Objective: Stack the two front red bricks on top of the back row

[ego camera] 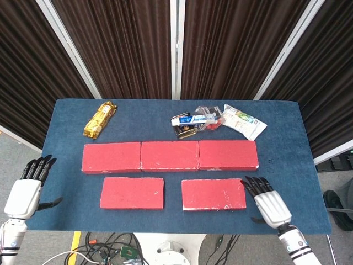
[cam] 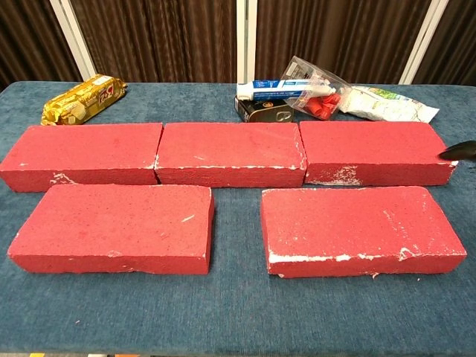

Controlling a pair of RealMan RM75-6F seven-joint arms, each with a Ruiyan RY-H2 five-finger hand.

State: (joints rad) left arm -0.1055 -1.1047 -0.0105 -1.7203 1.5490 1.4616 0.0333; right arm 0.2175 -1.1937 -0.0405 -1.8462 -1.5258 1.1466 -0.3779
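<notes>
Right hand (ego camera: 270, 203) open beside front brick (ego camera: 214, 194)

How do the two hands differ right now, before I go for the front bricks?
The right hand sits over the table, fingertips beside the right front brick; the left hand hangs off the table's left edge, away from the left front brick. Both are open, holding nothing.

- Bricks (ego camera: 132, 192) are showing red, chipped white along their edges.
- Table (ego camera: 66, 124) is wearing dark blue cloth.
- Packet (ego camera: 100, 118) at the far-left corner is gleaming gold.
- Hands (ego camera: 270, 205) are showing white backs, black fingers.
</notes>
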